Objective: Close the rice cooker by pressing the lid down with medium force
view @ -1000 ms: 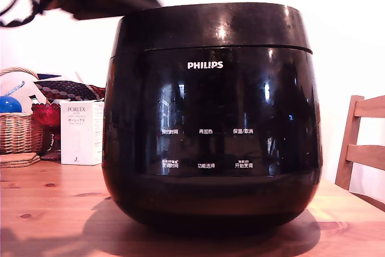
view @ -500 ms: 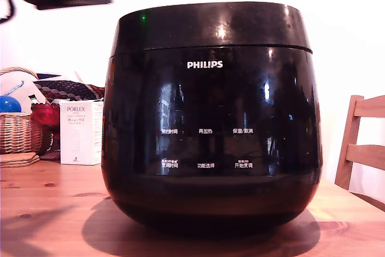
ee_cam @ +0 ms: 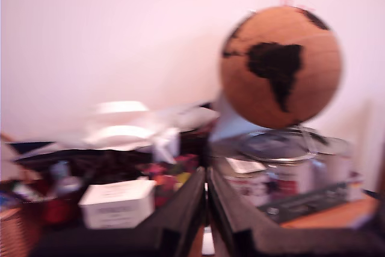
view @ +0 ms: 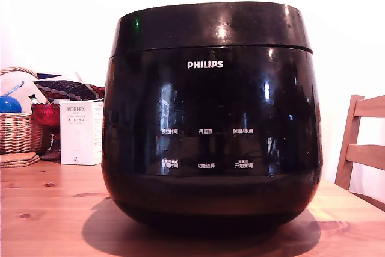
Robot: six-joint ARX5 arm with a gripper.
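**Lid down on the black cooker**

At centre frame in the exterior view, the glossy black rounded rice cooker (view: pixel 210 124) stands on the pine surface (view: pixel 48 209), its glossy black round lid (view: pixel 210 25) shut flush. Blurred wrist view: the black gripper (ee_cam: pixel 206 209), jaws nearly touching, faces a cork globe (ee_cam: pixel 281 66)

The glossy black rounded rice cooker (view: pixel 210 118) stands in the frame's centre on the wooden desk (view: pixel 48 221), its black lid (view: pixel 210 25) on top. A white carton box (view: pixel 81 132) and woven wicker basket (view: pixel 18 130) sit behind at middle left; a wooden chair (view: pixel 361 142) is at middle right.
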